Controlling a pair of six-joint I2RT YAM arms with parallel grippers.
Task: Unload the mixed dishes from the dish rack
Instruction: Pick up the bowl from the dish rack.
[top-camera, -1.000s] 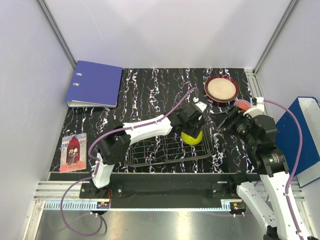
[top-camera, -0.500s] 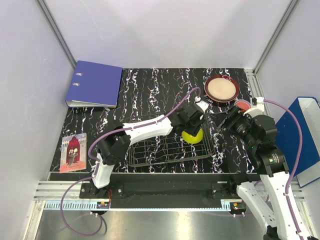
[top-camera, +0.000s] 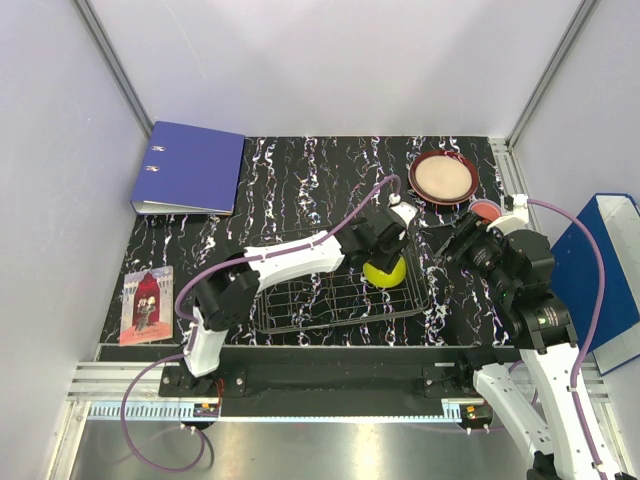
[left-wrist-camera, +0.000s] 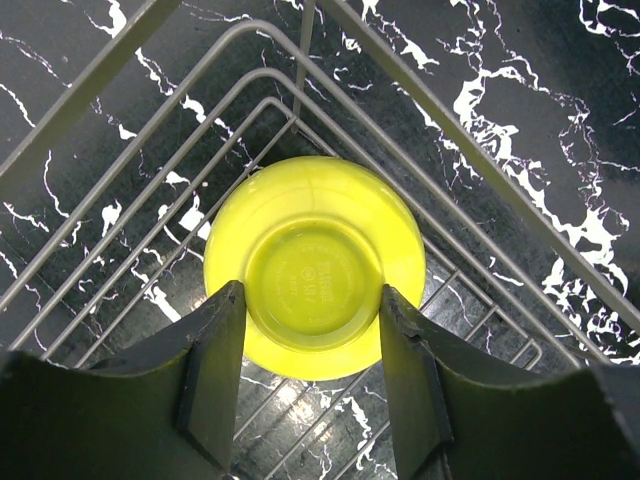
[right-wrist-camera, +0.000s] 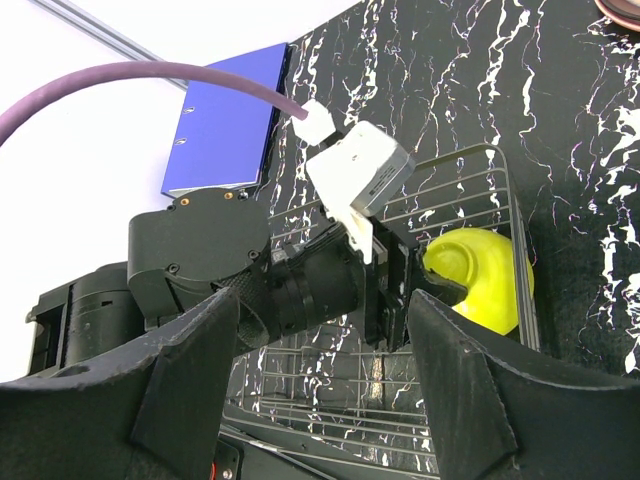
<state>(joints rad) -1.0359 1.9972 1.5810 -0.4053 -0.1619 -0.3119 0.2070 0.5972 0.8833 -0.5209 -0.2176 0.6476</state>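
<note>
The yellow-green bowl (top-camera: 385, 271) lies tipped in the right far corner of the wire dish rack (top-camera: 300, 305), its underside facing my left wrist camera. My left gripper (left-wrist-camera: 312, 292) is shut on the bowl (left-wrist-camera: 315, 265), with one finger pressed on each side of its foot ring. In the right wrist view the bowl (right-wrist-camera: 480, 275) leans against the rack's end wall (right-wrist-camera: 500, 190). My right gripper (right-wrist-camera: 322, 300) hangs open to the right of the rack with nothing between its fingers. A dark-red-rimmed beige plate (top-camera: 442, 177) and a small pink cup (top-camera: 485, 210) sit on the table outside the rack.
A blue binder (top-camera: 190, 167) lies at the back left of the marbled black table. Near the front left edge lies a picture card (top-camera: 146, 305). A blue box (top-camera: 600, 270) stands off the table's right side, beside my right arm.
My left gripper's jaws have closed in on the bowl's foot. The left wrist shifted slightly towards the back. The right arm has not moved.
</note>
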